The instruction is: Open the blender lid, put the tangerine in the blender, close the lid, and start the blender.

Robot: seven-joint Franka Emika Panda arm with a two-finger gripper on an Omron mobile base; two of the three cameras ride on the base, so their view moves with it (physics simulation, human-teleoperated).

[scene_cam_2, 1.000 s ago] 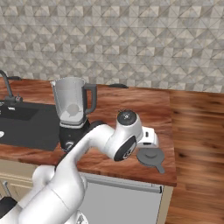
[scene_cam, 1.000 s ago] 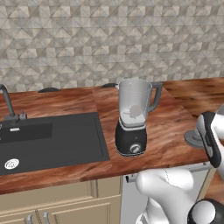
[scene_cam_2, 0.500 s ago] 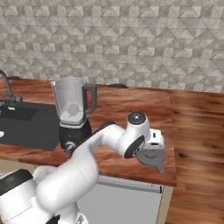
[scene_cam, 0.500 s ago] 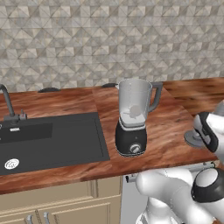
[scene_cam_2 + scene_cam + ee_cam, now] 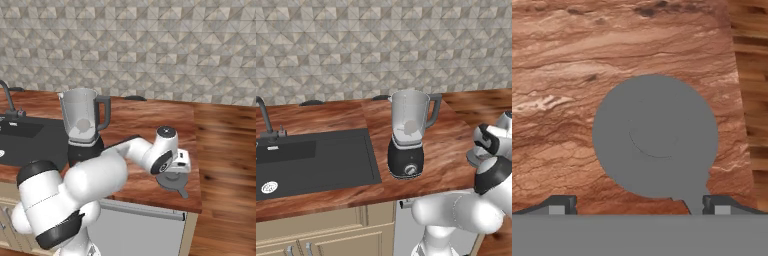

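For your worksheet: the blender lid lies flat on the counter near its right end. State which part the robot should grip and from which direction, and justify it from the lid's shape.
Grip the blender lid from straight above, by its raised centre knob, probably. It lies flat on the counter, a wide low disc with a raised centre knob and a tab at its edge. The open pincer is already above it.

The wall [image 5: 356, 45] behind the counter has small stone tiles in grey and beige, with a triangle pattern. The counter [image 5: 331, 117] is of reddish-brown stone with darker veins. A black sink [image 5: 316, 160] is set into it, and a dark faucet [image 5: 265, 117] stands at its back edge. Below the counter are cream cabinet doors [image 5: 311, 230] with small handles. To the right of the counter, the floor [image 5: 225, 150] is of brown wood planks. The light is soft and even.
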